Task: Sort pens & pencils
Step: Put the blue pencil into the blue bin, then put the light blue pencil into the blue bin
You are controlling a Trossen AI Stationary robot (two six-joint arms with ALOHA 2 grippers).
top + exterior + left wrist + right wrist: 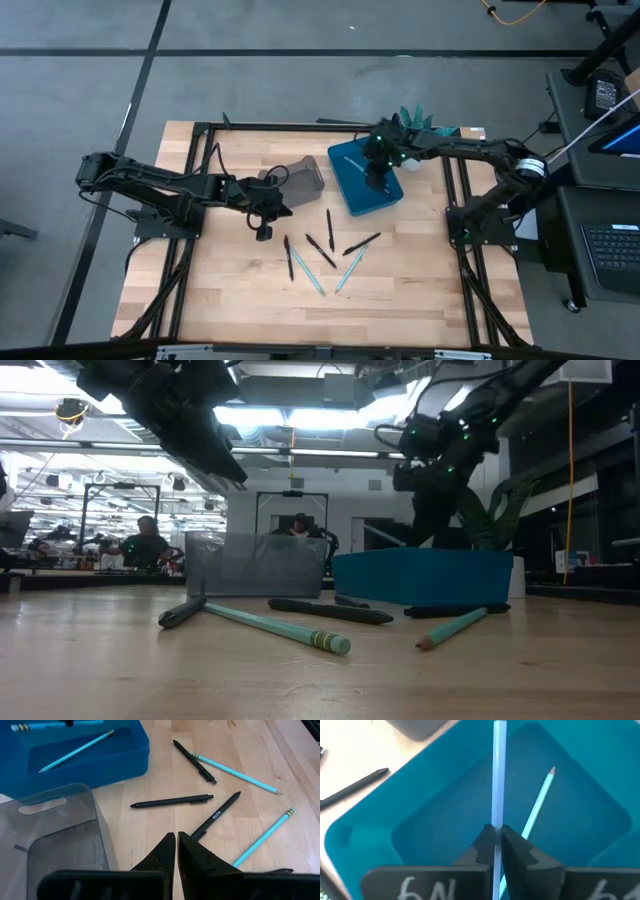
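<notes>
Several black pens (320, 250) (172, 801) and two light-blue pencils (350, 270) (265, 835) lie flat on the wooden table. One more light-blue pencil (540, 805) lies inside the blue bin (362, 178) (365, 827). My right gripper (375, 183) (494, 827) hangs over that bin, shut on another light-blue pencil (498, 775). My left gripper (283, 207) (177, 835) hovers shut and bare beside the grey see-through bin (300, 180) (55, 835), above the loose pens. My right gripper pinches the light-blue pencil's shaft (498, 817) between its two fingers, somewhere along its middle. The fingers come down slanting from above. The pencil sticks out past the fingertips over the inside of the blue bin; in the left wrist view it (50, 726) lies about level above the bin.
The grey bin and the blue bin stand side by side at the table's far middle. A green leafy thing (415, 117) sits behind the blue bin. Black frame rails (470, 270) run along both table sides. People (145, 540) sit in the room beyond the table.
</notes>
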